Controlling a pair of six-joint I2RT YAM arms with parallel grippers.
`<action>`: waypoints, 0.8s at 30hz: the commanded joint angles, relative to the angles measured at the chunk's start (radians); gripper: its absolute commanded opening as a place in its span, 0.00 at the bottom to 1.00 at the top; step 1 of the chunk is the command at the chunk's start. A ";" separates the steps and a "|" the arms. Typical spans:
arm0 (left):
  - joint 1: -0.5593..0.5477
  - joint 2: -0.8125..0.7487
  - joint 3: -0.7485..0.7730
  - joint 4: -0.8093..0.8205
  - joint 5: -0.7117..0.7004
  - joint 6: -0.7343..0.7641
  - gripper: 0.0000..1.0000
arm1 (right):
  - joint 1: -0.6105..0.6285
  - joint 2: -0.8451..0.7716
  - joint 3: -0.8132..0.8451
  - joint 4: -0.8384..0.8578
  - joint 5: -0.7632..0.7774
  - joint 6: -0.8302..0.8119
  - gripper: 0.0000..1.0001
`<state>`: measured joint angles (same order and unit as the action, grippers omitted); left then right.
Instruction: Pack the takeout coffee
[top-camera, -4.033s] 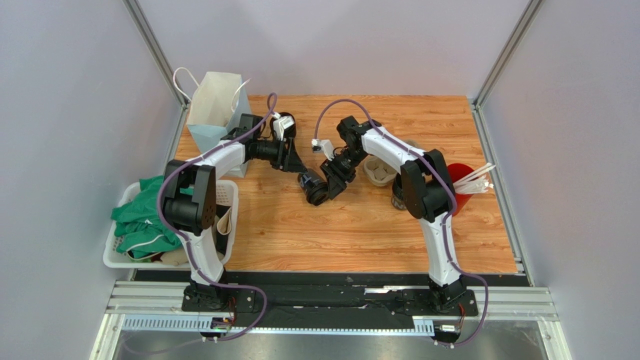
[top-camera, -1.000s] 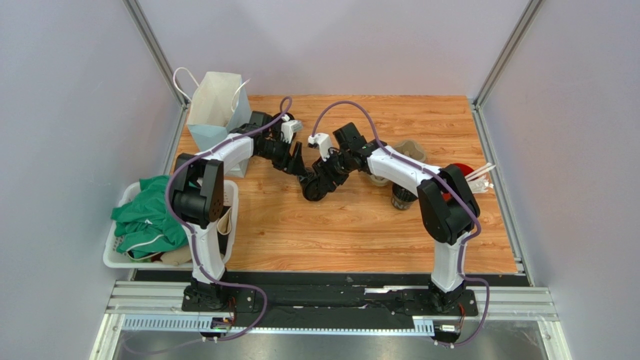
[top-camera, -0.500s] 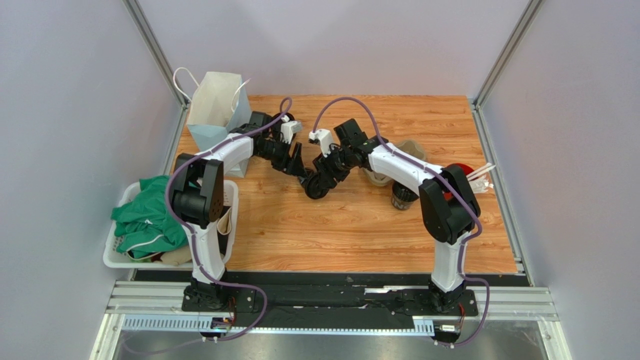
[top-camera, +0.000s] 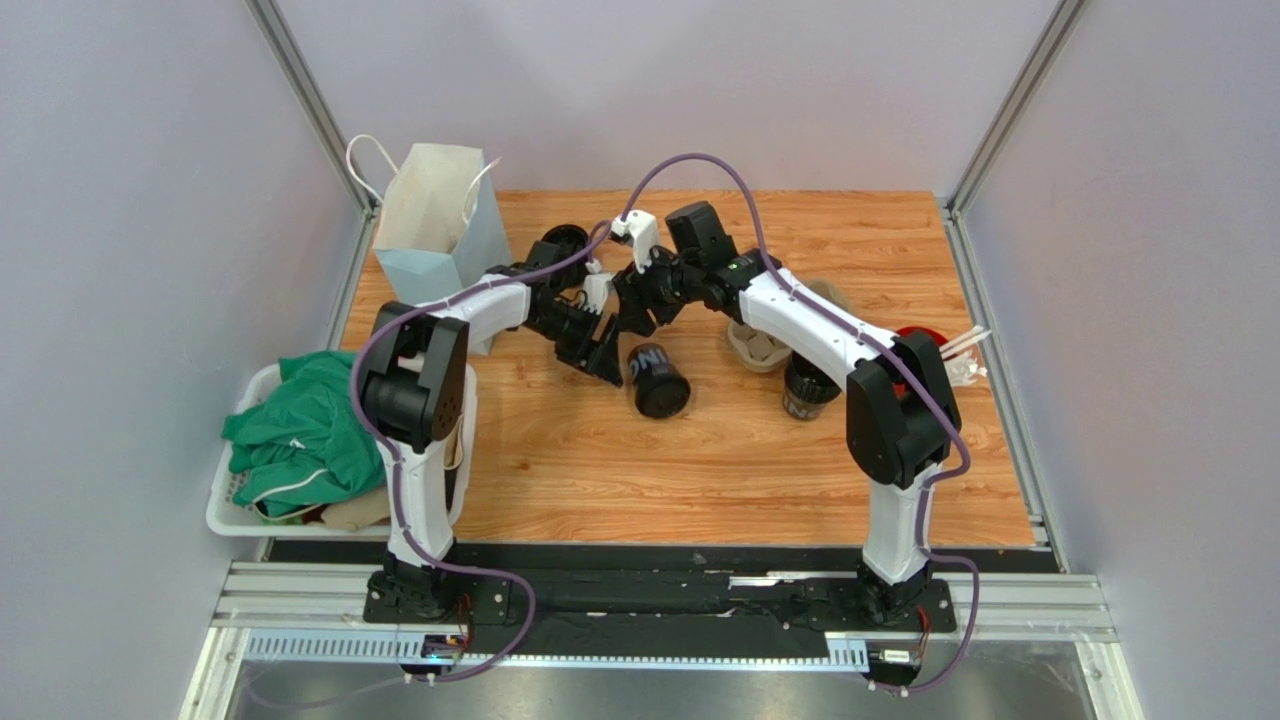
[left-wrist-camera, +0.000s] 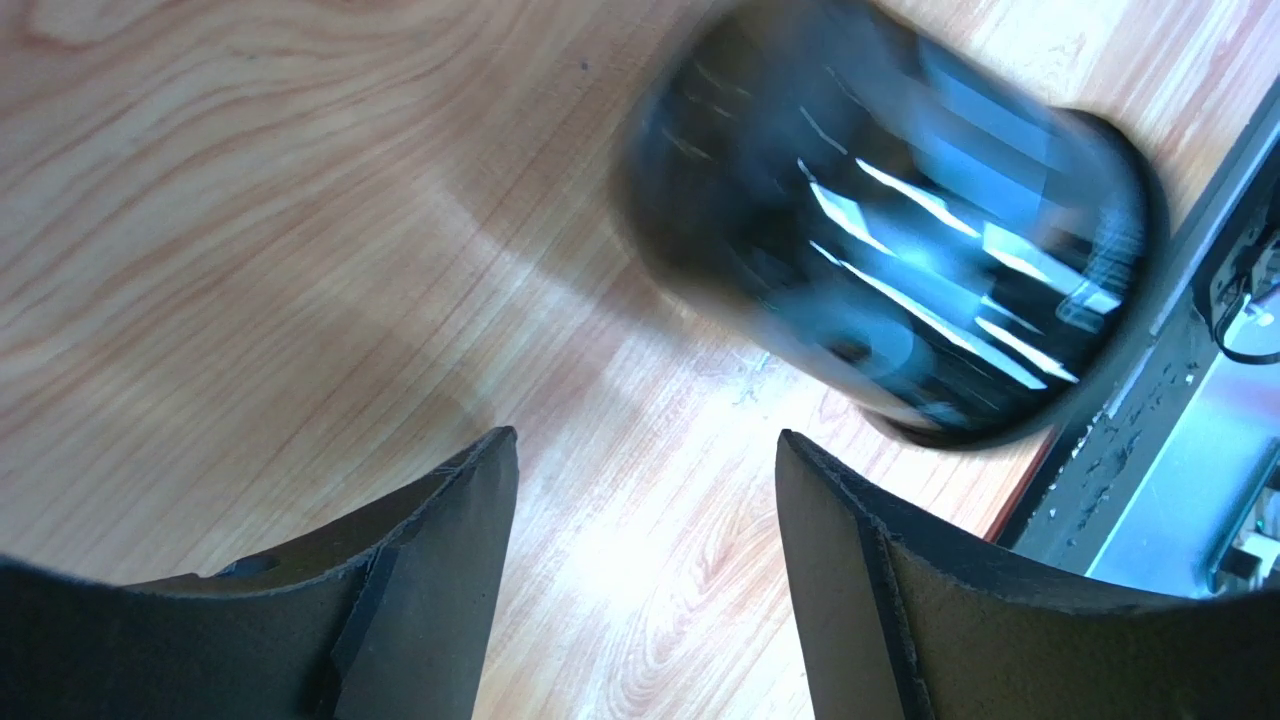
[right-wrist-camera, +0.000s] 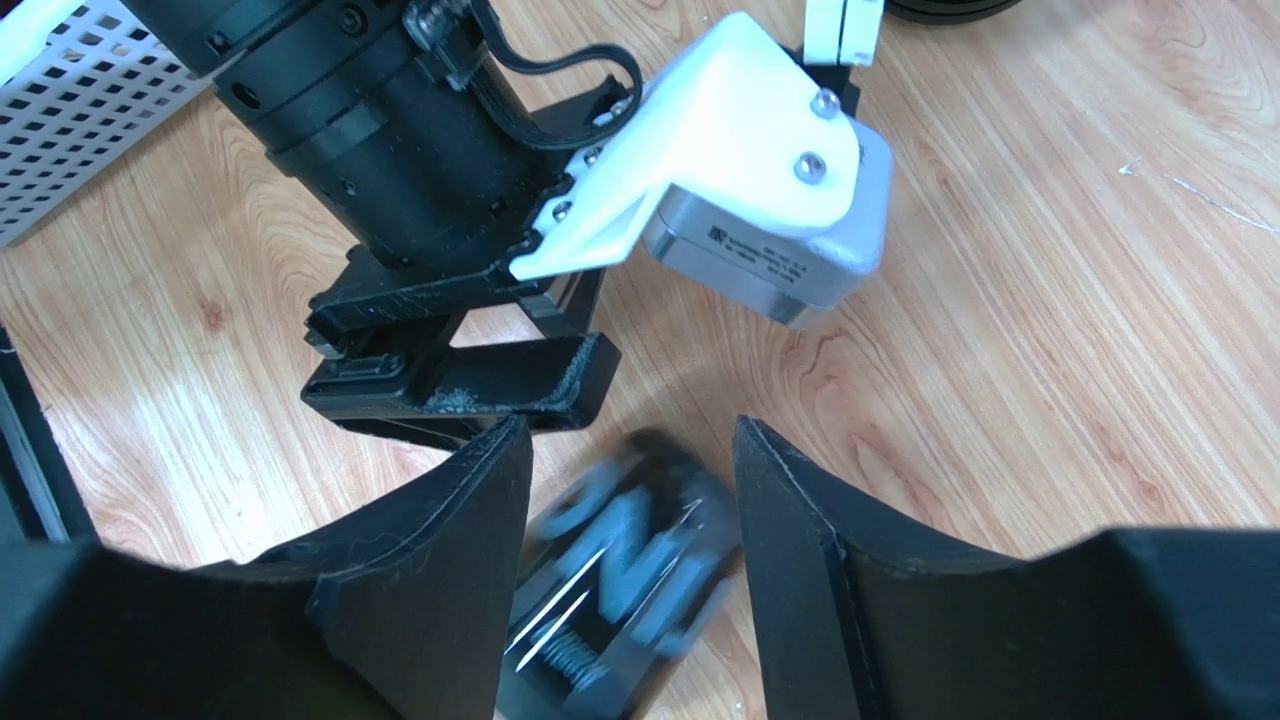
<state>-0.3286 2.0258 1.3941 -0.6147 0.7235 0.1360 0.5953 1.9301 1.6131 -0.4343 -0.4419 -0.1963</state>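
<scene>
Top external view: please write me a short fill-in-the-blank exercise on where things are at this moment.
The left gripper and right gripper are both ____, and the black cup is free of both.
The paper bag stands at the far ____ corner of the table.
The white basket holds a bunched ____ cloth.
The red cup with straws is near the table's ____ edge.
Missing words: open; left; green; right.

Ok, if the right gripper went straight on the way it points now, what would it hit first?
Probably the left gripper, just ahead of the right gripper's open fingers; the black takeout cup, blurred, sits lower down. Depth is hard to judge.
</scene>
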 joint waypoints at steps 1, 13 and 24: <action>0.005 -0.009 0.005 0.013 0.013 0.007 0.73 | 0.004 0.021 0.042 0.042 -0.003 0.011 0.56; 0.022 -0.059 0.019 0.076 0.069 0.010 0.73 | -0.074 -0.124 -0.051 -0.047 -0.061 -0.199 0.70; 0.008 -0.092 0.097 0.059 0.114 0.025 0.74 | -0.060 -0.341 -0.389 -0.098 -0.162 -0.505 0.80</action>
<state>-0.3126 1.9995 1.4261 -0.5655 0.7986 0.1371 0.5098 1.6299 1.3128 -0.5701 -0.5545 -0.5613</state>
